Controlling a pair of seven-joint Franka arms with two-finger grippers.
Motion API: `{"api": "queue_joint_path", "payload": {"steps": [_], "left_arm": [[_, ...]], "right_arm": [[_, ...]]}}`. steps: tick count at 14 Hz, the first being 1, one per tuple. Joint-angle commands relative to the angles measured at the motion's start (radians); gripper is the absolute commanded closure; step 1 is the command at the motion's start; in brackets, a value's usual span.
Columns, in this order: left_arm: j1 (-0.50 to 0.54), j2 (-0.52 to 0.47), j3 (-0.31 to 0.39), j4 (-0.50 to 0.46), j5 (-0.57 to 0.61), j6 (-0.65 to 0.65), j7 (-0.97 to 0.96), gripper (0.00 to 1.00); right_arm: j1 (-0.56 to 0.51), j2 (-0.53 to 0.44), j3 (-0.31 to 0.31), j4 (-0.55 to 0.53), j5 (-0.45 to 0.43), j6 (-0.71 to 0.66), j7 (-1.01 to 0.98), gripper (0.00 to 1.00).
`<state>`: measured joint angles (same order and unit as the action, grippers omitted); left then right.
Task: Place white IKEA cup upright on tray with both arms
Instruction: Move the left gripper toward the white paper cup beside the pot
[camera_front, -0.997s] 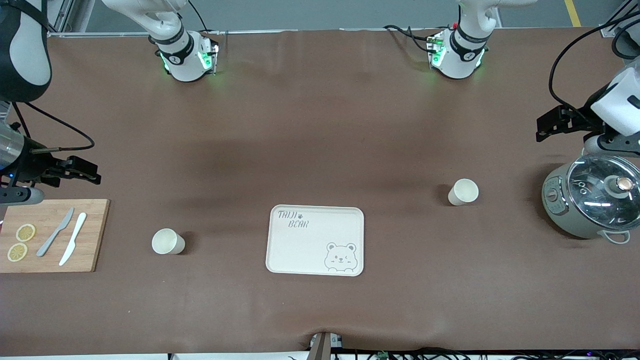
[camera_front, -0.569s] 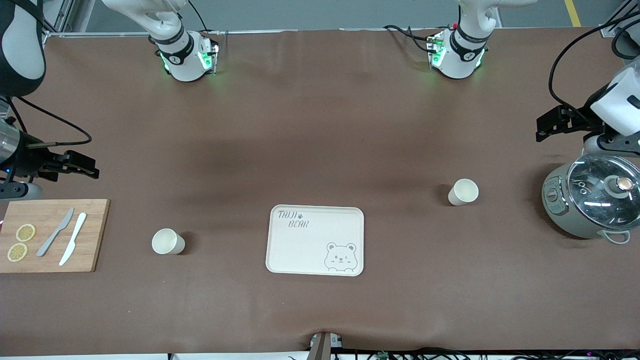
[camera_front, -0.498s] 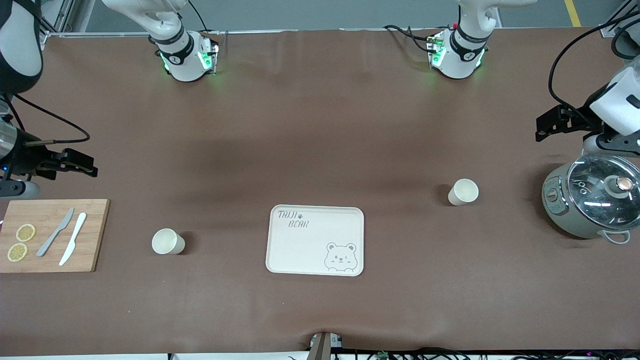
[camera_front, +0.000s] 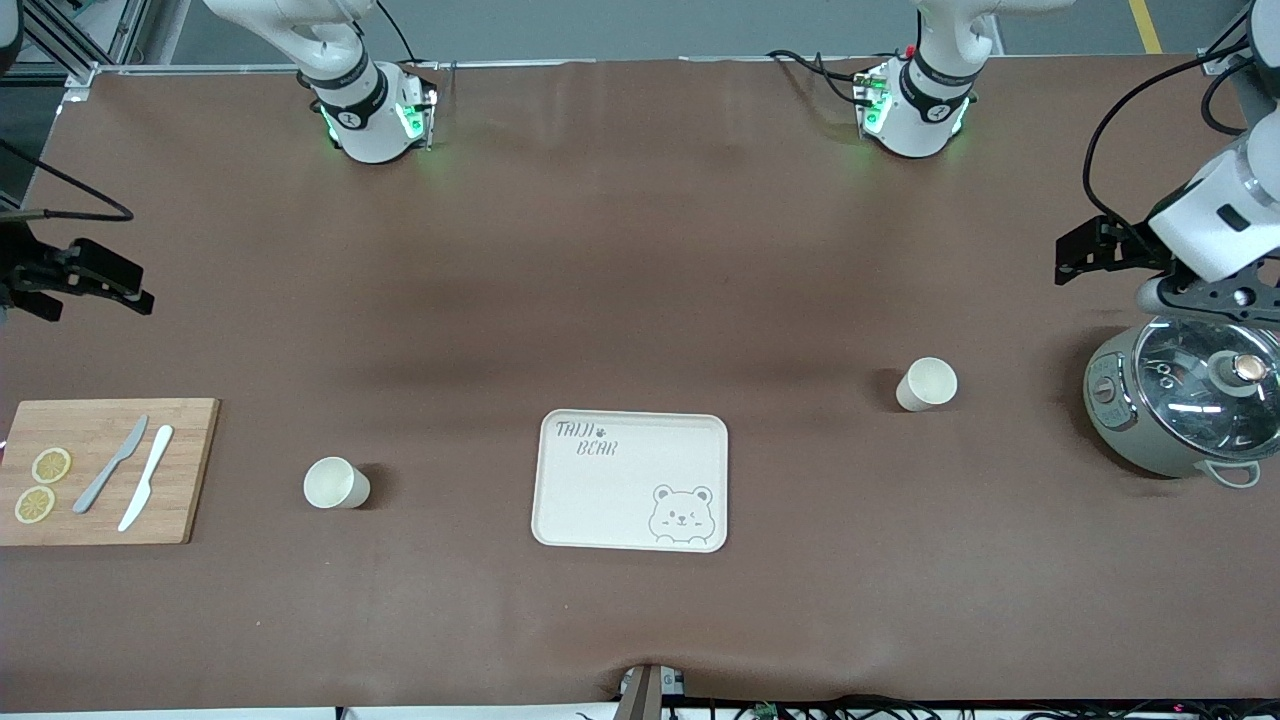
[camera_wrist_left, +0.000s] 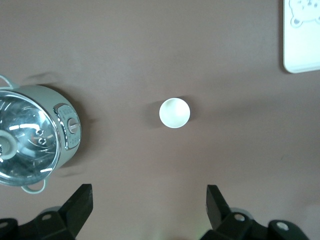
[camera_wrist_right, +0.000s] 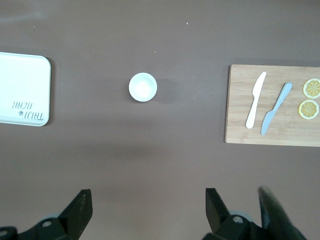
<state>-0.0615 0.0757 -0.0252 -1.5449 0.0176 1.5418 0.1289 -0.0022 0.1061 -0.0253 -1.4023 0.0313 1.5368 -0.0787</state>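
Two white cups stand upright on the brown bench, open mouths up, neither on the tray. One cup (camera_front: 926, 384) stands toward the left arm's end, a little farther from the front camera than the tray, between it and a grey-green rice cooker (camera_front: 1180, 402). The other cup (camera_front: 336, 483) stands toward the right arm's end, level with the tray's middle, between it and a wooden cutting board (camera_front: 105, 471). Both cups are well apart from the tray.

The cream-white tray (camera_front: 631, 481) lies flat near the middle of the bench, with "TAIJI BEAR" lettering at one corner and a winking bear face at the corner diagonal to it. Nothing rests on it.

The left gripper (camera_front: 1085, 250) hangs in the air above bare bench just beside the rice cooker, released, its jaws spread wide and holding nothing; in the left wrist view the first cup sits between the two fingertips (camera_wrist_left: 80, 200), far below. The right gripper (camera_front: 105, 275) hangs above bare bench at the right arm's end, also released and empty, with the second cup seen below it in the right wrist view.

The rice cooker carries a glass lid with a copper-coloured knob. On the cutting board lie a grey knife (camera_front: 110, 464), a white knife (camera_front: 146, 477) and two lemon slices (camera_front: 42, 484).
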Motion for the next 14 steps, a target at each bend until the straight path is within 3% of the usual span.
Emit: {"api": "queue_joint_path", "payload": {"steps": [1,6,14], "left_arm": [[0.031,-0.062,-0.001,-0.142,0.005,0.095,0.047,0.00],[0.038,-0.146,0.001,-0.446,0.005,0.371,0.071,0.00],[0.038,-0.125,0.001,-0.707,0.004,0.727,0.077,0.00]], "right_arm": [[0.002,-0.013,0.001,-0.003,-0.008,-0.010,0.016,0.00],[0.002,-0.013,0.001,-0.003,-0.011,-0.010,0.014,0.00],[0.002,-0.013,0.001,-0.004,-0.011,-0.010,0.014,0.00]]}}
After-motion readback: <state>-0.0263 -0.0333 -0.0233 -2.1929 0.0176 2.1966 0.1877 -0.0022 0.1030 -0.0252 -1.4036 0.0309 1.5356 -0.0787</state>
